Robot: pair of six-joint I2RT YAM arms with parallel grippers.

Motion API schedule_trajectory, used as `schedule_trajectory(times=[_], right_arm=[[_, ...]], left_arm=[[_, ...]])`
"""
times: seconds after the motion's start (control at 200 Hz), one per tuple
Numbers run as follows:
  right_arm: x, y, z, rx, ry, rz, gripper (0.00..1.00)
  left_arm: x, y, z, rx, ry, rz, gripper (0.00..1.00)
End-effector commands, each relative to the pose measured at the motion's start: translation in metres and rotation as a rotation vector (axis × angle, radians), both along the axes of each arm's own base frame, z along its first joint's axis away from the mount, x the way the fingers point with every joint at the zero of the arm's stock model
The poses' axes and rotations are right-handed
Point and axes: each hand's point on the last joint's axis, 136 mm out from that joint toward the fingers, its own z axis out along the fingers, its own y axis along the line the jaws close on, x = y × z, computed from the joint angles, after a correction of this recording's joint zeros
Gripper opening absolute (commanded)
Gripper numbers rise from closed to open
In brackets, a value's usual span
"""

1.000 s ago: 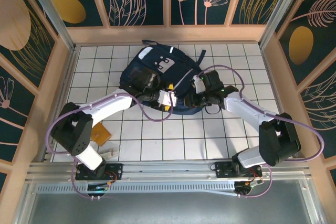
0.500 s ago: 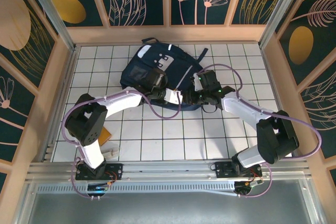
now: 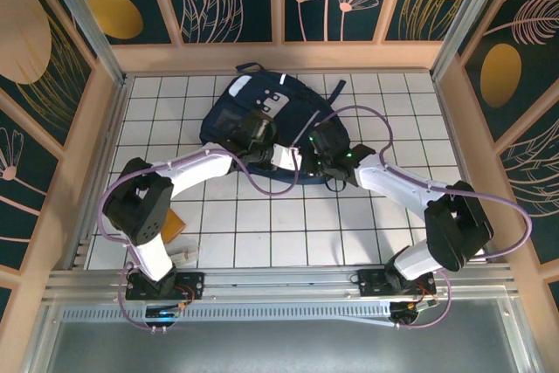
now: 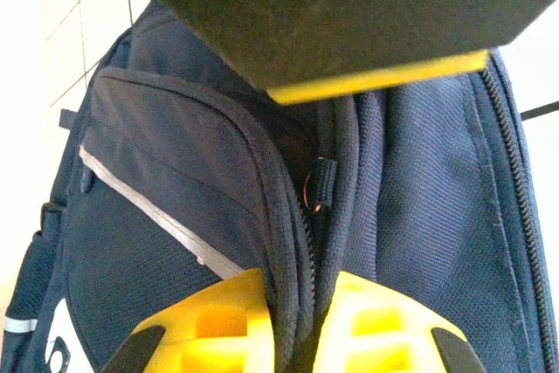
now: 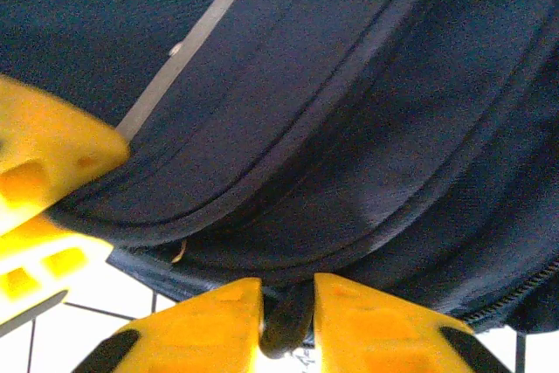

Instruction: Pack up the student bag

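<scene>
Both arms have closed inward on the student bag [image 3: 244,93], lying far-centre on the desk [image 3: 349,216]: left end effector [image 4: 301,321] clamps its zipper seam [image 4: 301,224]; right end effector [image 5: 286,312] pinches the near edge. Pull apart evenly.

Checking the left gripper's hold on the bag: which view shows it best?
Left wrist: the left gripper is shut on a zipper seam of the student bag, fabric between its fingers. Top external: it sits on the bag, pinch too small to tell. Right wrist: yellow at the left edge, possibly its finger.
</scene>
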Motion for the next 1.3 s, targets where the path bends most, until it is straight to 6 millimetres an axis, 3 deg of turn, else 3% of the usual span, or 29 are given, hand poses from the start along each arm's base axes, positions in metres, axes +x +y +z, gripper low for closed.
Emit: schedule_trajectory(times=[0.0,0.14,0.285,0.495,0.591,0.656,0.716,0.761,0.846,0.881,0.931,1.011,1.116,1.181,1.291], right_arm=[[0.01,-0.024,0.001,-0.099,-0.02,-0.114,0.13],[0.011,-0.024,0.01,-0.101,-0.024,-0.104,0.0],[0.012,-0.028,0.026,-0.071,-0.046,-0.104,0.0],[0.019,-0.049,0.04,-0.055,-0.089,-0.043,0.0],[0.025,-0.064,0.047,-0.043,-0.13,-0.035,0.0],[0.029,-0.063,0.055,-0.012,-0.177,-0.001,0.0],[0.027,-0.047,0.066,0.06,-0.211,0.094,0.0],[0.015,-0.022,0.076,0.145,-0.226,0.253,0.0],[-0.024,0.038,0.102,0.307,-0.19,0.537,0.0],[-0.035,0.056,0.11,0.334,-0.185,0.587,0.0],[-0.047,0.077,0.122,0.388,-0.188,0.627,0.0],[-0.053,0.095,0.141,0.469,-0.215,0.642,0.0],[-0.05,0.101,0.15,0.488,-0.259,0.634,0.0],[-0.051,0.104,0.149,0.497,-0.265,0.645,0.0],[-0.051,0.106,0.141,0.476,-0.247,0.65,0.0]], left_arm=[[-0.008,-0.004,0.05,-0.126,-0.008,-0.044,0.0],[-0.005,0.006,0.06,-0.164,-0.003,-0.026,0.0],[-0.006,0.018,0.066,-0.204,0.015,-0.025,0.0],[-0.028,0.033,0.071,-0.291,0.068,-0.099,0.0],[-0.04,0.043,0.064,-0.272,0.071,-0.129,0.0],[-0.044,0.052,0.053,-0.222,0.076,-0.123,0.0],[-0.044,0.061,0.043,-0.166,0.072,-0.098,0.0],[-0.044,0.074,0.018,-0.09,0.076,-0.055,0.03],[-0.032,0.088,-0.002,-0.068,0.06,0.087,0.53],[-0.041,0.087,0.0,-0.066,0.083,0.05,0.62],[-0.05,0.077,0.021,-0.137,0.146,0.026,0.71],[-0.069,0.063,0.058,-0.257,0.213,-0.05,0.77],[-0.085,0.049,0.087,-0.41,0.234,-0.072,0.85],[-0.089,0.043,0.088,-0.446,0.221,-0.048,0.84],[-0.082,0.047,0.067,-0.392,0.2,0.05,0.77]])
